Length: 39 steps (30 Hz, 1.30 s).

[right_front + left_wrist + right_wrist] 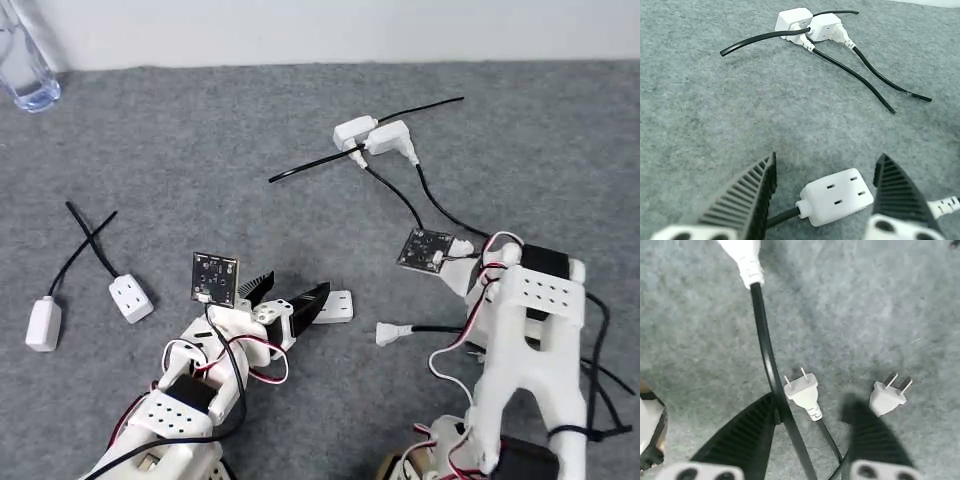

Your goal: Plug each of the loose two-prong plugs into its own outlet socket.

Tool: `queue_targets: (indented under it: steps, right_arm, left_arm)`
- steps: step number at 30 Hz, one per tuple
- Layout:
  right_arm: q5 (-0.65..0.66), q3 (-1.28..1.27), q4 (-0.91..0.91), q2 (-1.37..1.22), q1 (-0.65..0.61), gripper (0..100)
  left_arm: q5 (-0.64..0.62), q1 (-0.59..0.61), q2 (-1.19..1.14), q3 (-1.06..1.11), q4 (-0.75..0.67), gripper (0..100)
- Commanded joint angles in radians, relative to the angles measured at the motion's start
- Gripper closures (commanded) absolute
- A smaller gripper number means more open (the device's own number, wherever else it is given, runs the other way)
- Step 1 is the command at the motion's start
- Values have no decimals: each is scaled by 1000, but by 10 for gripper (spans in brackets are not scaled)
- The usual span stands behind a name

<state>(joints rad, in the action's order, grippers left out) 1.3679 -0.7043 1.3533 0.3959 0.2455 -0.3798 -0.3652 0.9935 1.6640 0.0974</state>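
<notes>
White plug [390, 333] lies crosswise, prongs toward socket [336, 306] | left claw [828, 160] wide | right claw [811, 399] partly open

This looks like a robotics lab bench. A grey carpet [200, 170] covers the table. At the carpet's far edge stands a plain white wall [350, 30], and at its far left corner is a clear bottle [25, 70]. At its near edge sit a white left arm [165, 415] and right arm [540, 300], with bare wires and small circuit boards [215, 278]. Short black cords [85, 245] lie across the carpet, their ends loose.
</notes>
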Motion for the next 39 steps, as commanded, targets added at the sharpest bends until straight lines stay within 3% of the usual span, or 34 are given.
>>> queue_targets:
  steps: [1, 8, 16, 25, 28, 32, 36, 39]
  right_arm:
    - [51, 5, 27, 19, 4, 752]
    - [184, 5, 186, 27, -24, 760]
    - [319, 204, 191, 16, 309, 696]
    - [319, 207, 125, 27, 346, 696]
    - [304, 203, 180, 15, 237, 697]
    - [133, 107, 156, 25, -39, 697]
    - [-150, -43, -105, 16, -292, 700]
    - [-315, -157, -302, 16, -401, 742]
  left_arm:
    - [0, 3, 5, -5, -14, 700]
    - [0, 3, 5, -5, -14, 700]
    - [0, 3, 5, -10, -14, 700]
    - [0, 3, 5, -5, -15, 700]
    - [0, 3, 5, -5, -15, 700]
    - [0, 3, 5, -5, -15, 700]
    - [0, 5, 2, -4, -14, 700]
    - [0, 5, 2, -4, -14, 700]
